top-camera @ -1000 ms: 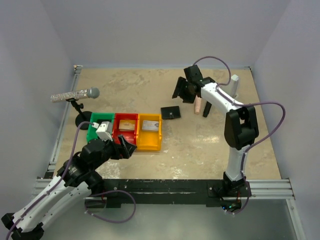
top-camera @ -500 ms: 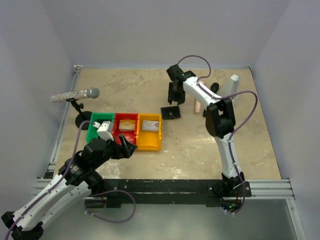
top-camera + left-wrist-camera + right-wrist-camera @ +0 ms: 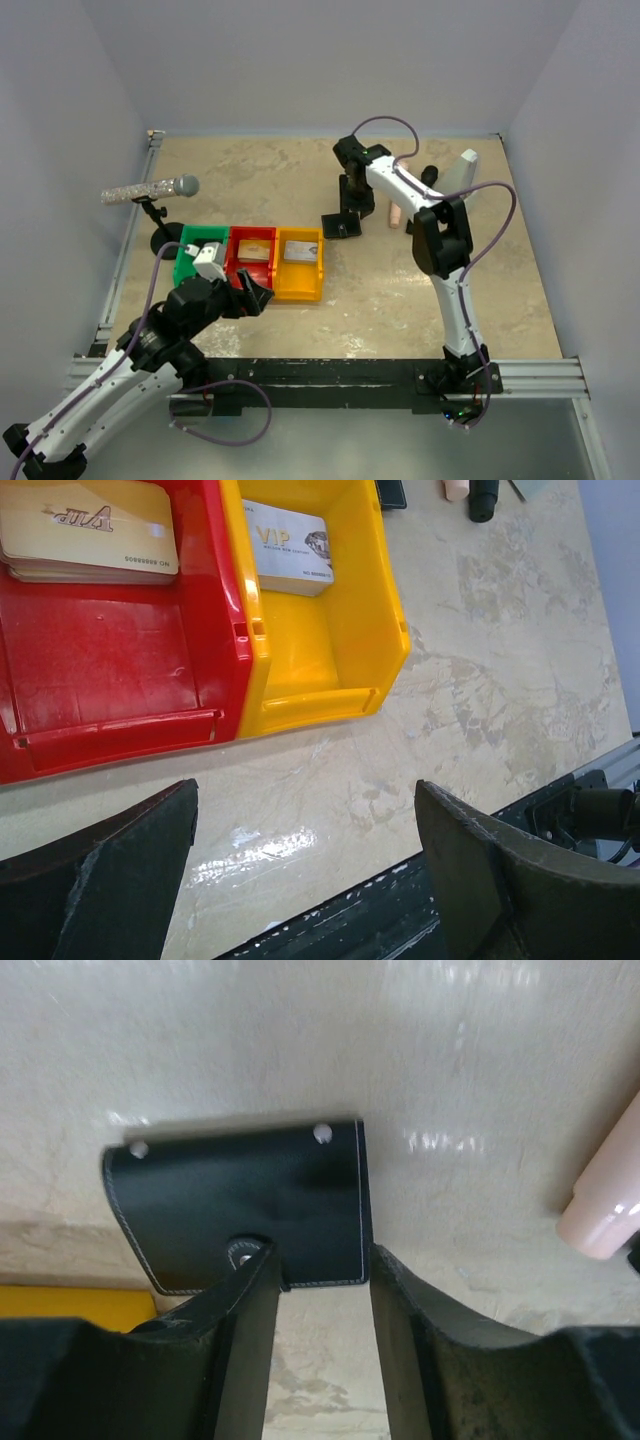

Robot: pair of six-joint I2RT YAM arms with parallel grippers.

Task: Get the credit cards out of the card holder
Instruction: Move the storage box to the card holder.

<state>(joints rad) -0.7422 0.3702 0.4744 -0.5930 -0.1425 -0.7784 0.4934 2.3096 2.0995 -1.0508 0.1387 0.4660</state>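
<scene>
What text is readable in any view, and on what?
"VIP": on the silver card in the yellow bin; the print under it is too small to read.
"VIP": upside down, on the tan card in the red bin; its number line is too blurred to read.
Black wallet: no text visible.

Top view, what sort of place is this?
Probably a robot lab work cell: left arm and right arm bolted to a metal rail, plain grey walls around the table, a microphone on a stand.
</scene>
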